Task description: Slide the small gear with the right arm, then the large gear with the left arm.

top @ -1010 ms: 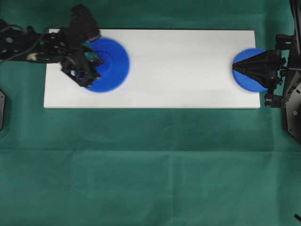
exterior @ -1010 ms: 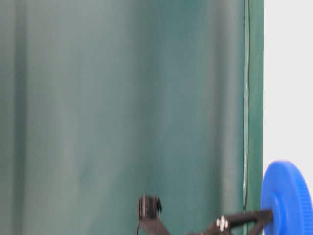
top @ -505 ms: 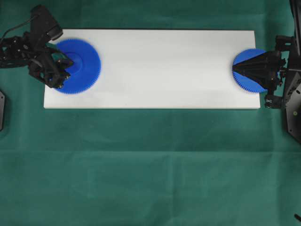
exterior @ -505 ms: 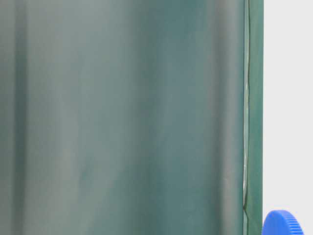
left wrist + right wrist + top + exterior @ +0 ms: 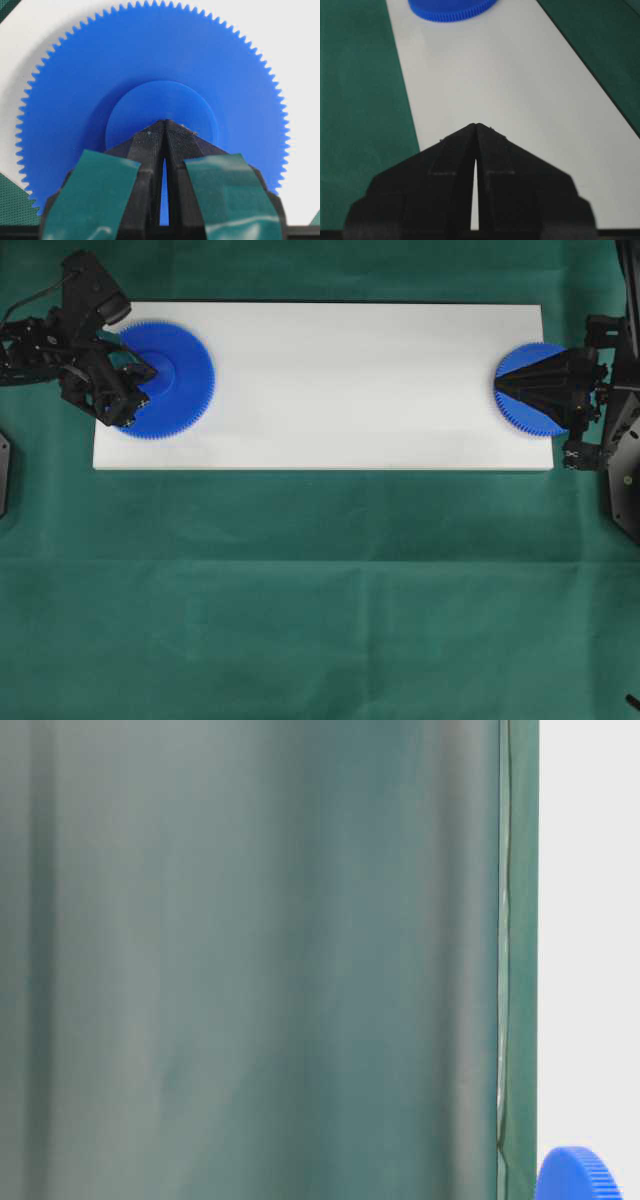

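Two gears lay at opposite ends of the white board: the large gear had slid leftward to its end, overhanging, under the closed left hand. The small gear stayed overhanging the right end beneath the closed right hand, bare board between them.

- Overhead: the white board is viewed straight down, from far.
- Table-level: turned on its side, facing the green backdrop.
- Left wrist: set close above the large gear.
- Right wrist: aimed along the board; that gear is shared.

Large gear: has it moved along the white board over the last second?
Yes. The large gear slid toward the left end of the white board with the left gripper, then stopped; it has not shifted in the last half second.
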Robot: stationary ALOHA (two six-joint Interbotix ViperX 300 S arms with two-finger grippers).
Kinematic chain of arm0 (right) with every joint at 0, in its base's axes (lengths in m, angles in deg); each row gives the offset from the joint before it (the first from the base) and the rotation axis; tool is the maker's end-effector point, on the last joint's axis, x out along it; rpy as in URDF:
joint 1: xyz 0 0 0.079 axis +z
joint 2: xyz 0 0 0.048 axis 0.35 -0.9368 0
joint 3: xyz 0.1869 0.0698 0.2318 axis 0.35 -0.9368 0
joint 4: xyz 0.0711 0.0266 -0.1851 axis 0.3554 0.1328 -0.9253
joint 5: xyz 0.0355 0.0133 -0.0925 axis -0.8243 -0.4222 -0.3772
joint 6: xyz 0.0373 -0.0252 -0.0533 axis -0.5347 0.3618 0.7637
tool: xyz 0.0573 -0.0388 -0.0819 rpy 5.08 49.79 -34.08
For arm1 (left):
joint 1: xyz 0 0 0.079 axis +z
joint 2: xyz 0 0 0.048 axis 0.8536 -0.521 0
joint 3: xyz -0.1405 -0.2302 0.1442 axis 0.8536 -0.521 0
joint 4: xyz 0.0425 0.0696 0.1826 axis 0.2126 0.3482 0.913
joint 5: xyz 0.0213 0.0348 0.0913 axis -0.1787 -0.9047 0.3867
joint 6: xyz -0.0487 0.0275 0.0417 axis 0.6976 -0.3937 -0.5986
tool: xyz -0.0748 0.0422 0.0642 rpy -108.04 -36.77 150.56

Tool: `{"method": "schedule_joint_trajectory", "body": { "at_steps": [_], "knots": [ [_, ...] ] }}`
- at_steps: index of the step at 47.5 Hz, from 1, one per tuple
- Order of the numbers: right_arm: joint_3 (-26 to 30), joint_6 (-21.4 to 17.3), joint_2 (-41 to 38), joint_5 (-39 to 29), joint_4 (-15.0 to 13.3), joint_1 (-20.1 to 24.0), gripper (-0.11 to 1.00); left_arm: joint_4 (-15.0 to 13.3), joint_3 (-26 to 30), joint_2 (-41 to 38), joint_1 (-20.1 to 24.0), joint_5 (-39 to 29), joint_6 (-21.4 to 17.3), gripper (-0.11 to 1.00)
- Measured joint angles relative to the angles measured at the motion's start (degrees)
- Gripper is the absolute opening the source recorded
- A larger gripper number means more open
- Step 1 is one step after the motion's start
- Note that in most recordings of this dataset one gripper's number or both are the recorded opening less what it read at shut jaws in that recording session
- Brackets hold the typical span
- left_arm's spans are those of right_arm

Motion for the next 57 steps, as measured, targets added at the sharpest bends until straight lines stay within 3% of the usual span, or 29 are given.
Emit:
{"method": "schedule_joint_trajectory", "body": {
  "at_steps": [21, 37, 44, 57],
  "knots": [
    [-0.1, 0.0, 0.0, 0.1, 0.0, 0.0, 0.5, -0.1, 1.1, 6.3, -0.2, -0.2, -0.6, 0.0],
    [0.0, 0.0, 0.0, 0.0, 0.0, 0.0, 0.5, 0.0, 1.9, 15.5, -3.8, 0.0, -3.2, 0.0],
    [-0.1, 0.0, 0.0, 0.0, 0.1, 0.0, 0.5, 0.0, 1.9, 20.6, -4.8, 1.4, -5.4, 0.0],
    [0.0, 0.0, 0.0, 0.0, 0.1, 0.0, 0.5, 0.0, -0.9, 27.9, -6.5, 5.4, -5.6, 0.0]
  ]
}}
